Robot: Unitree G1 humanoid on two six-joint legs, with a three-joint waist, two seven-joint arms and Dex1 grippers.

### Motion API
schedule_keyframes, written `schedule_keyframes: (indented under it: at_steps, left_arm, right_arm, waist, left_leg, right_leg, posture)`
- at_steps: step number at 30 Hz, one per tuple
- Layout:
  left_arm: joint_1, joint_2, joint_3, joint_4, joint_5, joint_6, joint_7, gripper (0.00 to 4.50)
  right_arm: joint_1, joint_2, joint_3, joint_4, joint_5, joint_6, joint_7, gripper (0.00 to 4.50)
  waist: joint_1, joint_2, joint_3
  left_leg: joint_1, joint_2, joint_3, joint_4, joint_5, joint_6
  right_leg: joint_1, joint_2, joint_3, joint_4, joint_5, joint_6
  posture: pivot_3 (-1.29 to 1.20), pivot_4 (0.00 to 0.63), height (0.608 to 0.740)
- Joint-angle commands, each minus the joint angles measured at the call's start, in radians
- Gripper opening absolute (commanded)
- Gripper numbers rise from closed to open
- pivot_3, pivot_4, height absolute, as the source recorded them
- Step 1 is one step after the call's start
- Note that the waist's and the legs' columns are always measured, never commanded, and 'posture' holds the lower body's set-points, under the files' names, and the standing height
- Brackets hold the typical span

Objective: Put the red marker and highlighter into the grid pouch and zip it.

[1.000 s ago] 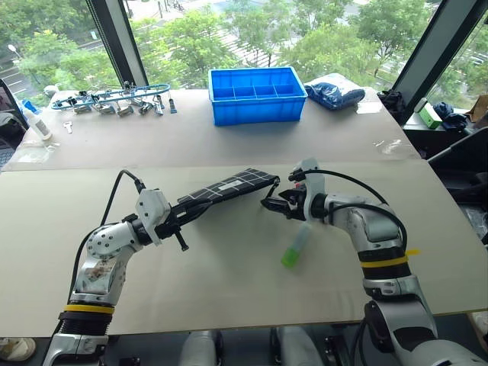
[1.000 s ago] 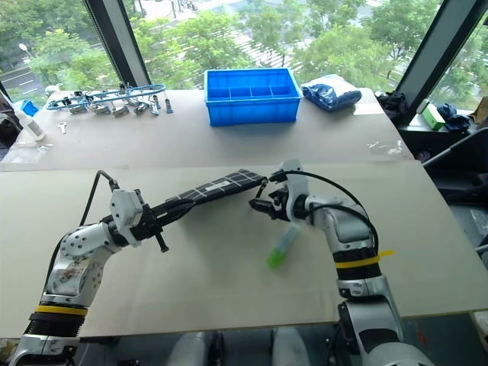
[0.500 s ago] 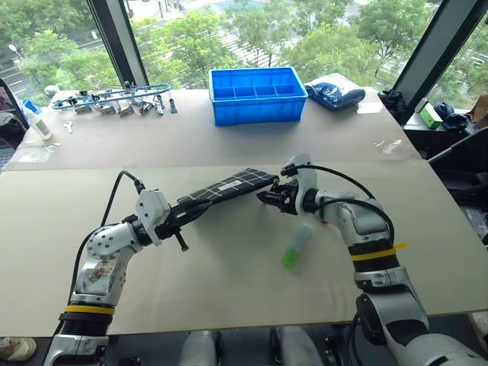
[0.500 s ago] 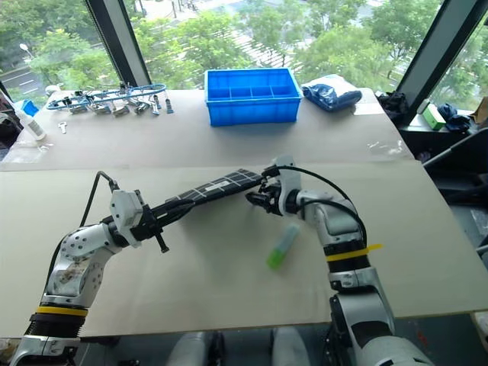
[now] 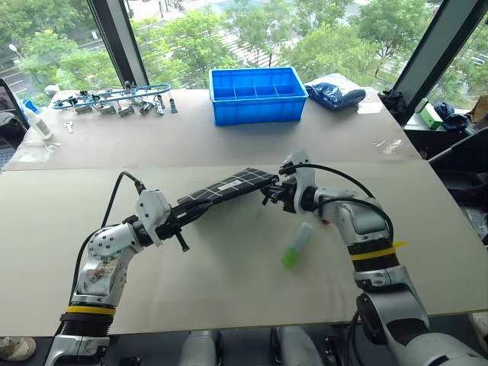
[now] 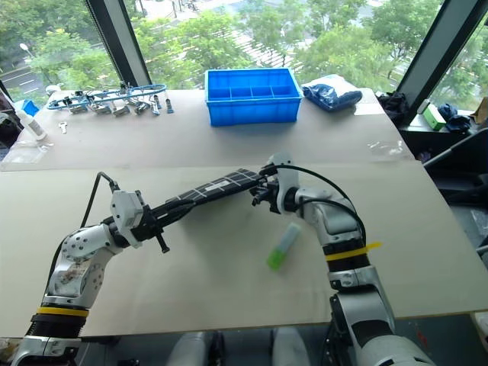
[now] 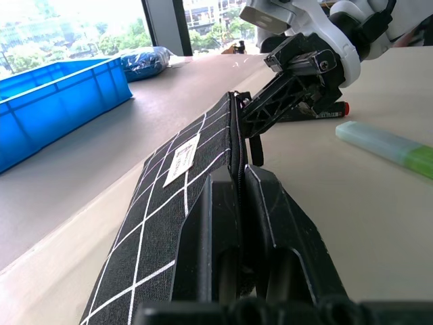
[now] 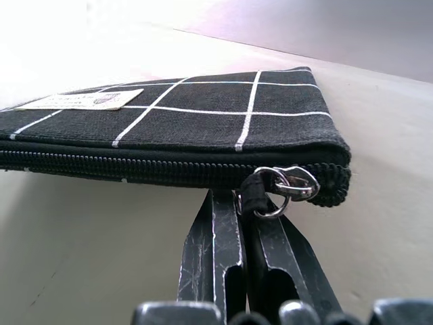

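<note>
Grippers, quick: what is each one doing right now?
Left gripper: shut on the pouch, near its end.
Right gripper: shut on the zipper pull at the other end.

Red marker close to highlighter [image 5: 296,245]; blue bin [image 5: 255,94] well apart.

A beige table [image 5: 229,305] spans the view, with a seam across it. At its far side stands a blue bin [image 5: 256,94] split into compartments along its back. Just beside it to the right lies a blue bag [image 5: 336,90]. Well apart to the left, a cluster of metal tools [image 5: 114,99] rests near the far edge, and a white bottle [image 5: 36,120] stands further left. Behind the table, windows show green trees [image 5: 305,38].
</note>
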Motion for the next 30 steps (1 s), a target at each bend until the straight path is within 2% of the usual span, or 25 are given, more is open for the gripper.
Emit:
schedule_keyframes:
  at_steps: [1,5,13,17,28,30]
  left_arm:
    - [-0.006,-0.005,0.013,-0.032,-0.005,-0.006,0.006,0.0]
    - [-0.014,-0.008,0.011,-0.026,-0.004,-0.007,0.003,0.0]
    - [-0.019,-0.015,0.01,-0.024,-0.002,-0.009,0.003,0.0]
    - [-0.024,-0.022,0.005,-0.02,0.001,-0.008,0.004,0.0]
    - [-0.029,-0.031,0.004,-0.02,0.005,-0.005,0.005,0.0]
    - [-0.029,-0.032,0.004,-0.02,0.007,-0.006,0.005,0.0]
  right_arm:
    - [0.002,-0.007,0.048,-0.126,0.056,0.018,0.089,0.04]
    - [-0.016,0.013,0.078,-0.144,0.061,0.019,0.105,0.04]
    - [-0.041,0.083,0.059,-0.165,0.136,0.085,0.111,0.04]
    - [-0.021,0.121,0.154,-0.156,0.112,0.08,0.116,0.04]
    - [-0.059,0.154,0.155,-0.057,0.093,0.037,0.101,0.04]
    - [-0.061,0.137,0.147,-0.043,0.076,0.009,0.091,0.68]
  waist:
    - [0.0,0.0,0.0]
    - [0.0,0.0,0.0]
    - [0.0,0.0,0.0]
    - [0.0,0.0,0.0]
    - [0.0,0.0,0.0]
    - [0.0,0.0,0.0]
  left_leg:
    - [0.0,0.0,0.0,0.0,0.0,0.0]
    - [0.0,0.0,0.0,0.0,0.0,0.0]
    - [0.0,0.0,0.0,0.001,0.0,0.0]
    - [0.0,0.0,0.0,0.001,0.0,0.0]
    - [0.0,0.0,0.0,0.001,0.0,0.0]
    - [0.0,0.0,0.0,0.001,0.0,0.0]
  right_leg:
    - [0.0,0.0,0.0,0.0,0.0,0.0]
    - [0.0,0.0,0.0,0.0,0.0,0.0]
    - [0.0,0.0,0.0,0.004,0.0,0.0]
    - [0.0,0.0,0.0,0.004,0.0,0.0]
    - [0.0,0.0,0.0,0.004,0.0,0.0]
    - [0.0,0.0,-0.001,0.004,0.0,0.0]
  posture:
    - [0.0,0.15,0.74]
    - [0.0,0.15,0.74]
    - [0.0,0.15,0.74]
    - [0.0,0.15,0.74]
    - [0.0,0.15,0.74]
    - [0.0,0.15,0.74]
